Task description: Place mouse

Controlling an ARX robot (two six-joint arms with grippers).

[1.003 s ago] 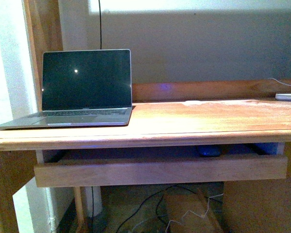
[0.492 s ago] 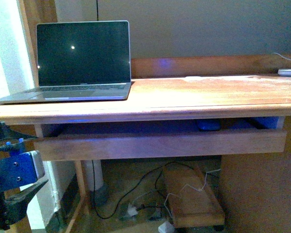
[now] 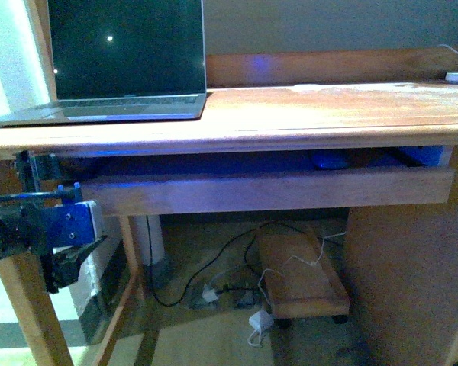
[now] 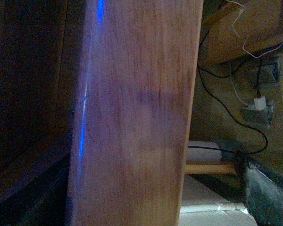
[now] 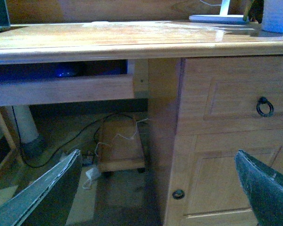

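1. Mouse (image 3: 330,160) is in neither hand. It lies in the pull-out tray (image 3: 267,192) under the desktop (image 3: 328,114), behind the tray's front board.
2. Right gripper (image 5: 157,153): fingers spread wide, empty. Left gripper (image 3: 69,267): fingers spread wide too, as its wrist camera shows, with wood close up.
3. Front view: left gripper is just beside the desk leg (image 3: 30,320). From it, the mouse sits at about 2 o'clock, well apart, and the laptop (image 3: 126,53) at 12.
4. Risk: with so little clearance, the left fingers may strike the tray board or leg. A reach into the tray may catch the desktop edge.
5. Room: the slot above the board looks shallow. The floor at 4 o'clock holds a wheeled board (image 3: 301,278).
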